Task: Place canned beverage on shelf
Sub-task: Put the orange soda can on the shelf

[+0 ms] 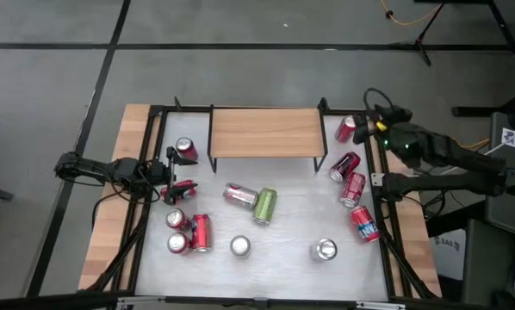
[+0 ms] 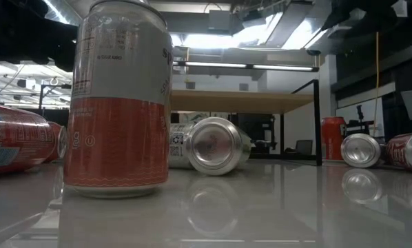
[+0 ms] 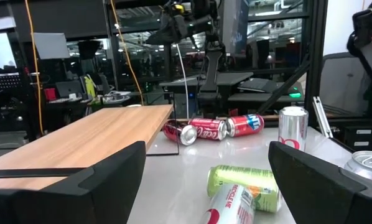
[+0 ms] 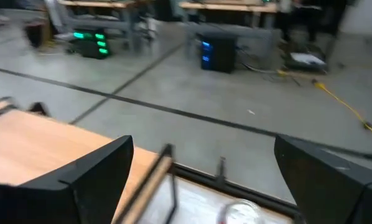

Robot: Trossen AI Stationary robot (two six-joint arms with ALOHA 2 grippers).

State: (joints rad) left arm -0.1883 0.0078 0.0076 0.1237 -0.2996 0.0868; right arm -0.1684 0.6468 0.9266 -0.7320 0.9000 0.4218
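The shelf (image 1: 264, 131), a light-wood plank on thin black legs, stands on the table's far middle; it also shows in the low view (image 2: 240, 102) and the left wrist view (image 3: 86, 137). Several cans are scattered around it. A green can (image 1: 265, 205) and a silver-red can (image 1: 238, 195) lie on their sides in front of it. My left gripper (image 1: 182, 170) hovers open at the table's left side, pointing level across it, with nothing between its fingers (image 3: 206, 149). My right gripper (image 1: 374, 108) is open and raised over the far right corner (image 4: 203, 146).
Red cans lie along the right side (image 1: 353, 189) and cluster at the near left (image 1: 193, 232). One red can (image 1: 186, 151) sits close to my left gripper. Upright silver-topped cans (image 1: 240, 246) (image 1: 325, 250) stand near the front edge. A black frame (image 1: 387, 224) borders the table.
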